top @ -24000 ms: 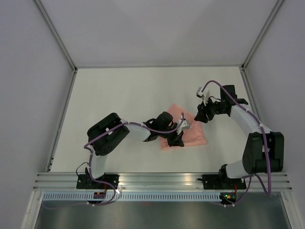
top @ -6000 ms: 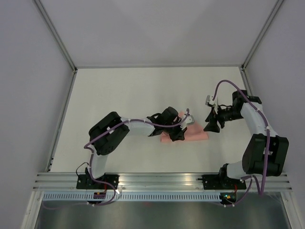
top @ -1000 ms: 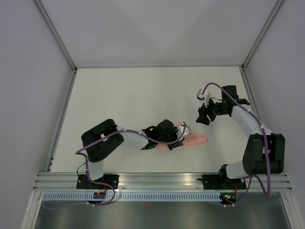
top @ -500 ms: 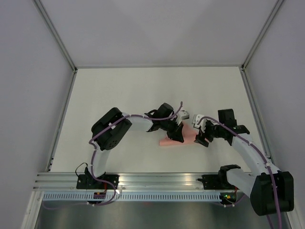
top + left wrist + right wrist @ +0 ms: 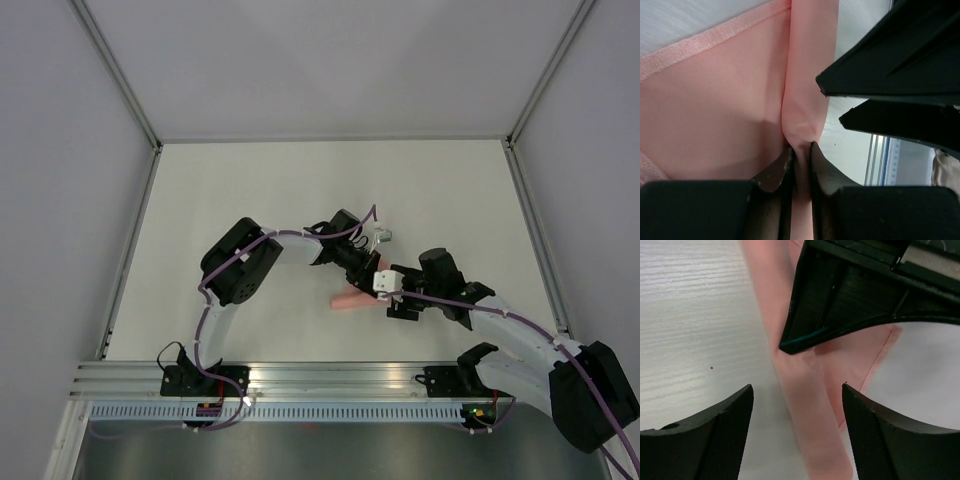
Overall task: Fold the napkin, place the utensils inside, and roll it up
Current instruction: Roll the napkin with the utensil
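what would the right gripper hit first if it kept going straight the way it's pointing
Most likely the napkin: its pink roll lies just ahead, between the open fingers of the right gripper. The left gripper, pinching the same cloth, sits close beyond it, though depth is hard to judge.

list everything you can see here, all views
napkin: one, pale pink, partly rolled, near the middle of the table between the two grippers
table: one, white, fills the workspace
walls: grey panels on the left, far and right sides of the table
rail: one, silver metal, along the near edge, with both arm bases on it
cables: purple, running along both arms
left gripper: one, black, shut on a fold of the napkin
right gripper: one, black, open, with one finger on each side of the napkin's narrow strip
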Motion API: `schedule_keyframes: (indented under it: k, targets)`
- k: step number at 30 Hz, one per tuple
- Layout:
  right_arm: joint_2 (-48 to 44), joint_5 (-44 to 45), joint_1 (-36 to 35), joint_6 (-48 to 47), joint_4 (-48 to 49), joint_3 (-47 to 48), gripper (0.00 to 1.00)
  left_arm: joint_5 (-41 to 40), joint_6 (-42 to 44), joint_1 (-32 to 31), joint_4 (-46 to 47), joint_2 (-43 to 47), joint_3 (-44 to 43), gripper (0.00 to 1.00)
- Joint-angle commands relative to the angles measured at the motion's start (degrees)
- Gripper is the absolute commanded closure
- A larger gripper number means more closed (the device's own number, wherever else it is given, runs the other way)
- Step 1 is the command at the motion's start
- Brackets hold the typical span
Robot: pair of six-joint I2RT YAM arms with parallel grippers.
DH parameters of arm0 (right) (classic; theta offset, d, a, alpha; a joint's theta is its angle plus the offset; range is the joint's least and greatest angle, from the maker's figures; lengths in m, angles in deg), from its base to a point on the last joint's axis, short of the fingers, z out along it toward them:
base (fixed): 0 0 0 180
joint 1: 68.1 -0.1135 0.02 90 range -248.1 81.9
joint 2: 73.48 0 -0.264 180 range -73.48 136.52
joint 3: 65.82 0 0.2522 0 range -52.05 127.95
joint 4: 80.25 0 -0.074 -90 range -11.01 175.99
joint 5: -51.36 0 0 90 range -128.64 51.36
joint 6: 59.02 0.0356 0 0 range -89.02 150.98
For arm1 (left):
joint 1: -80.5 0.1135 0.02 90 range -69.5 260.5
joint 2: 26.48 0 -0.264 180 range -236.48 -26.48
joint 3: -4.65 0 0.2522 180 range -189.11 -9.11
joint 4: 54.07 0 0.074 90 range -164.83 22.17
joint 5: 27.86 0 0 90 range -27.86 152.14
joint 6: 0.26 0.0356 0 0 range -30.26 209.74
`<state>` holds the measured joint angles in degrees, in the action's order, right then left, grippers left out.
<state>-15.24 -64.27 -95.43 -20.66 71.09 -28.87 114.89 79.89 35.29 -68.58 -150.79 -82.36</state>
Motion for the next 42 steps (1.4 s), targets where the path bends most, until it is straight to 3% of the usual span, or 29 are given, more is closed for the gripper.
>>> schedule_keyframes:
  k: [1, 6, 13, 15, 19, 22, 25, 27, 31, 35, 42]
  targets:
    - [0.65, 4.79, -3.15, 1.63, 5.93, -0.77, 0.24, -5.99, -0.87, -0.23, -11.02, -5.5, 1.71, 0.97]
    - [3.54, 8.39, -7.03, 2.24, 7.86, -1.29, 0.26, -4.68, -0.96, 0.21, -11.2, -6.12, 1.27, 0.97]
    - [8.38, 10.51, -8.88, 1.8, 9.01, -0.94, 0.37, -3.62, -0.35, 0.21, -11.9, -5.94, 1.27, 0.93]
    - [8.73, 10.69, -8.97, 1.72, 8.92, -1.12, 0.44, -3.36, -0.09, 0.39, -11.81, -5.77, 1.27, 0.9]
    - [9.17, 10.69, -8.97, 1.45, 7.95, -1.21, 0.55, -3.79, 0.0, 0.3, -11.81, -4.63, 1.1, 0.73]
    - [9.61, 10.34, -8.88, 1.54, 6.55, -0.51, 0.68, -5.11, -0.96, 0.65, -11.55, -2.79, 0.66, 0.68]
    - [11.19, 9.72, -8.88, 0.93, 4.53, 0.89, 0.72, -5.38, -2.89, 1.53, -9.8, -0.24, 0.74, 0.66]
    - [12.25, 8.32, -8.88, 0.66, 2.34, 1.87, 0.75, -5.38, -4.38, 1.88, -6.64, 1.43, 1.79, 0.55]
    - [14.97, 5.94, -8.88, -0.3, -1.09, 3.97, 0.76, -6.08, -9.73, 2.41, 0.39, 6.7, 4.69, 0.55]
    - [17.52, 3.83, -8.88, -1.18, -4.52, 6.0, 0.78, -10.99, -13.17, 3.02, 7.51, 11.62, 8.64, 0.55]
    - [23.23, -1.61, -7.83, -3.73, -11.38, 11.52, 0.79, -29.24, -15.38, 4.17, 20.5, 25.77, 21.73, 0.57]
